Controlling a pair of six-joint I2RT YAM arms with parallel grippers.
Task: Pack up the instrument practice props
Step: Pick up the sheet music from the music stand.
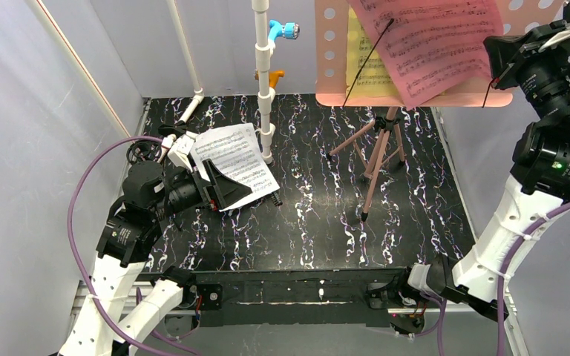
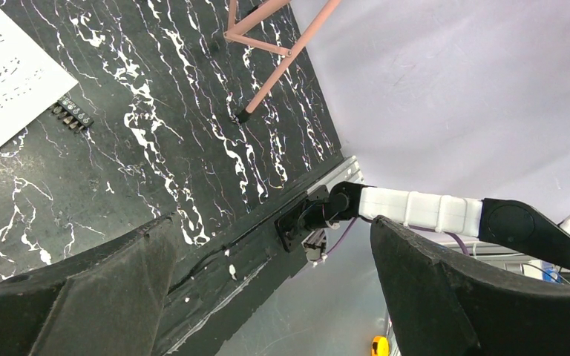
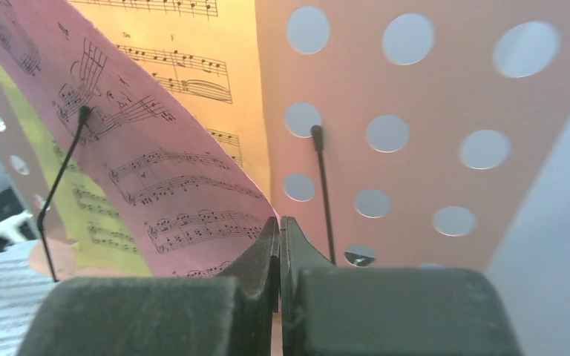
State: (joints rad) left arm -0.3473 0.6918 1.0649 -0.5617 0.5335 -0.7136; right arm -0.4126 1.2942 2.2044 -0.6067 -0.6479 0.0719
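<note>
Pinches the lower corner of the pink page (image 3: 156,185) in the right gripper (image 3: 279,221), with jaws pressed tip to tip, up at the hole-punched desk of the pink stand (image 3: 430,178), with that page askew across the yellow page (image 3: 193,67) behind it. Holds the left gripper (image 2: 273,222) well above the left of the dark marbled table (image 1: 326,222) with jaws spread wide and empty, by the white page (image 1: 234,159) lying flat there and a small black clip (image 2: 70,115) at that page's corner.
</note>
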